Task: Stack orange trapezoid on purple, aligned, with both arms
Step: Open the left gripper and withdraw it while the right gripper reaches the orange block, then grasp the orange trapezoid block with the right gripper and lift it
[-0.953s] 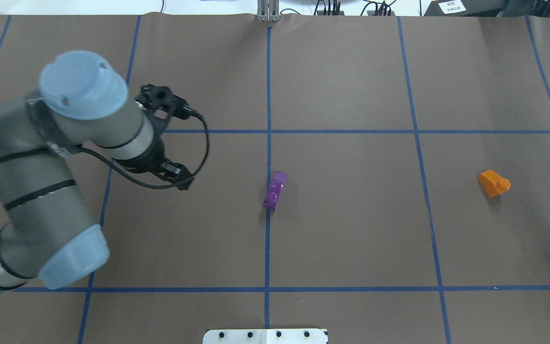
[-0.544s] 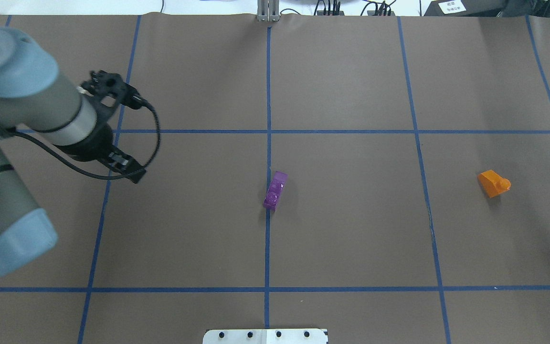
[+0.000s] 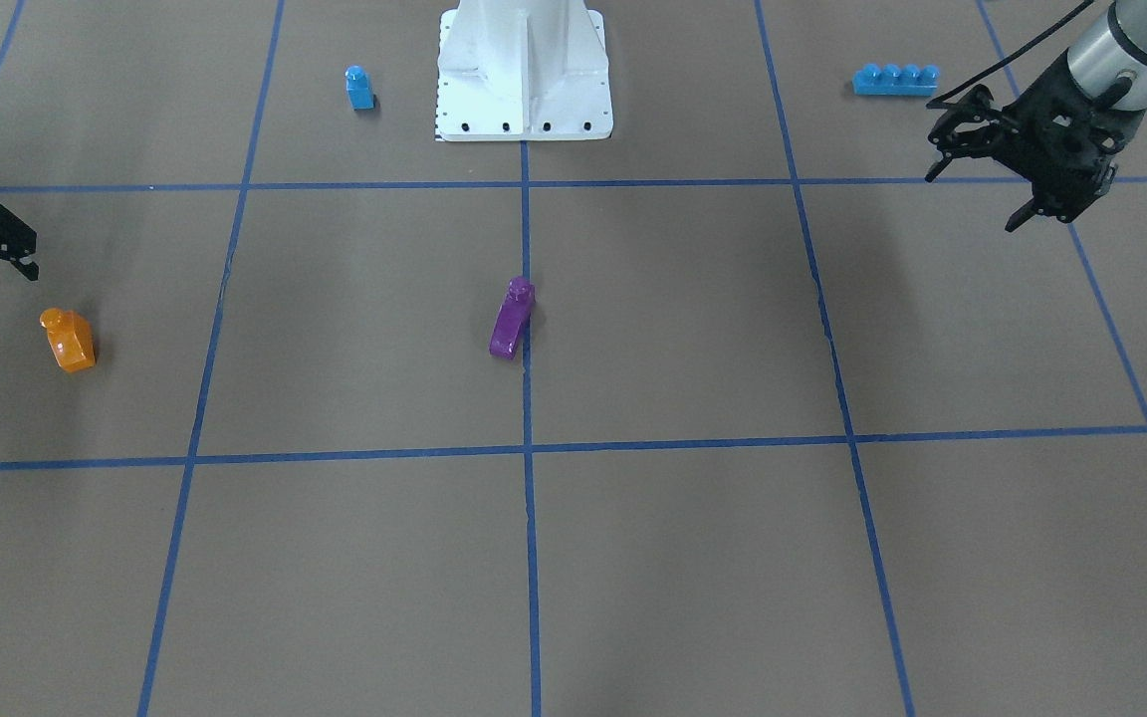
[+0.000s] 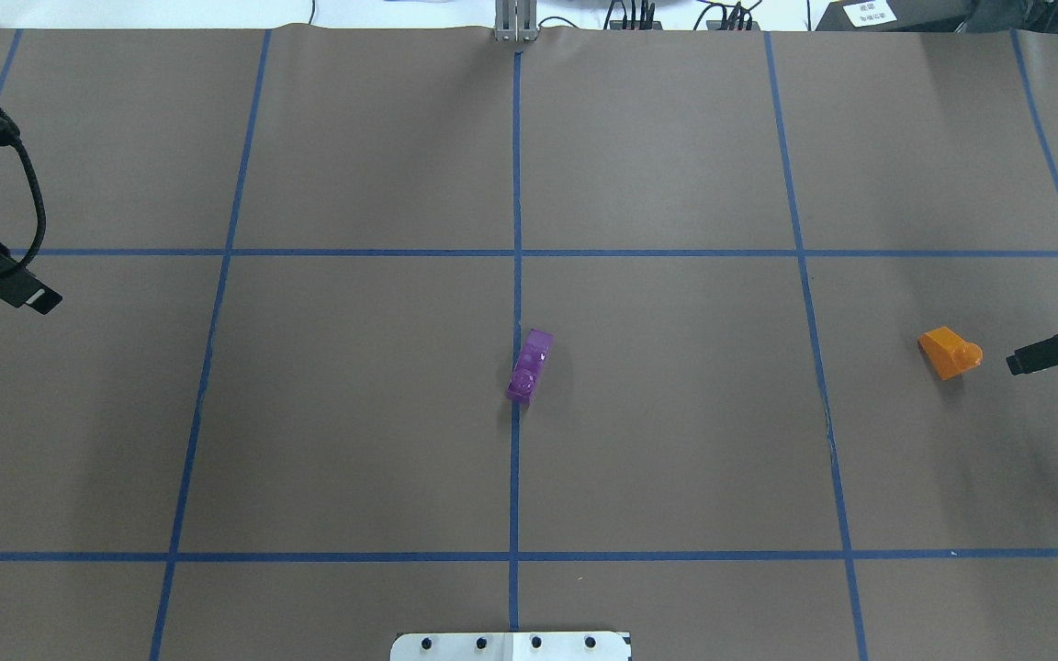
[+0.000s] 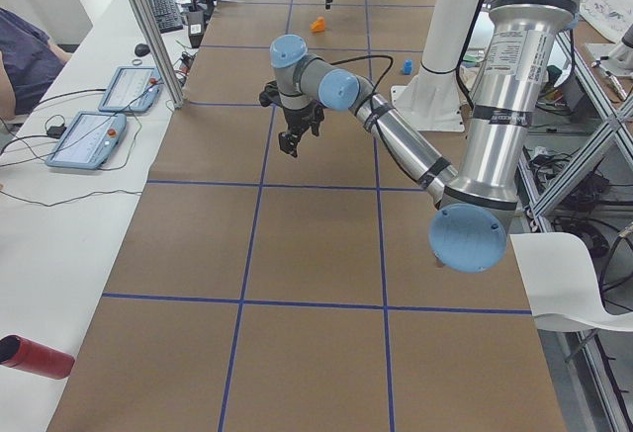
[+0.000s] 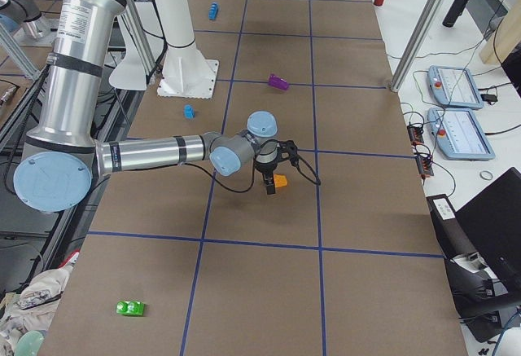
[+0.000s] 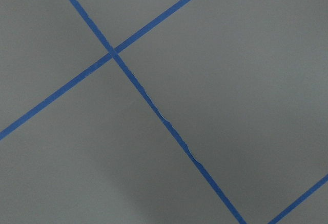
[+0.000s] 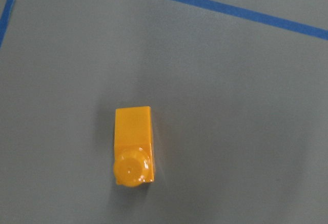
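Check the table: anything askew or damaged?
The small glossy purple plastic block sits skewed over the centre blue tape line. Another blue tape line is rippled, not straight. Nothing else stands out.

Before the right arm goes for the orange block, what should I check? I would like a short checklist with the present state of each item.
1. right gripper open and empty: ok.
2. orange trapezoid stud up, nothing touching it: ok.
3. Orange centred in the right wrist view: not ok, it sits low and left.
4. purple block uncovered: ok.
5. Purple stud pointing up: ok.
6. left gripper away from purple: ok.
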`<state>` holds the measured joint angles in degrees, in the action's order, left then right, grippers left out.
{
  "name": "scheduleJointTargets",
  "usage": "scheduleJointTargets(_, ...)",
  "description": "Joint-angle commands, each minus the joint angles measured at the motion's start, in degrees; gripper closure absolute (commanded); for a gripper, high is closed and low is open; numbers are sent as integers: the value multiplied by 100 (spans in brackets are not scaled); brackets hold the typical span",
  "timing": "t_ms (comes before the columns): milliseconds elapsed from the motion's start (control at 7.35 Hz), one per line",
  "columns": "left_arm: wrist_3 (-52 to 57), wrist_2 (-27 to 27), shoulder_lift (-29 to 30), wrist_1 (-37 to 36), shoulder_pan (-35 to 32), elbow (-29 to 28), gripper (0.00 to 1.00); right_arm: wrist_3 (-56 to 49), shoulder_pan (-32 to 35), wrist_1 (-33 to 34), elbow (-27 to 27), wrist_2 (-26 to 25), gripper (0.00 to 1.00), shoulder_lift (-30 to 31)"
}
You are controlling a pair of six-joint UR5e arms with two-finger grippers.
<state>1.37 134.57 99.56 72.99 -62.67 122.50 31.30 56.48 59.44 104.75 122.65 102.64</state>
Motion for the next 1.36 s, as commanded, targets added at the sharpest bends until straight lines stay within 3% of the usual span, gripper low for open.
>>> scheduleJointTargets(0,13,-1,-7,-4,1,11,0,471,-390,-205,-340,-109,1,-453)
scheduleJointTargets(272,-22,-10,-7,-4,9,-16,0,518,-523,-205,-472,-109,19,-482)
scheduleJointTargets(544,-49,-10,2,4,27,-51,0,509,-541,-196,-551,-118,30,-499)
scheduleJointTargets(680,-49,-1,2,-4,36,-60,0,491,-541,-196,-569,-136,43,-543)
scheduleJointTargets(817,-58,25,2,4,36,-60,0,483,-550,-153,-578,-127,75,-604)
scheduleJointTargets(953,-58,25,2,5,36,-60,0,465,-541,-152,-569,-127,100,-614)
scheduleJointTargets(1225,-58,25,2,5,36,-77,0,482,-532,-135,-517,-110,100,-675)
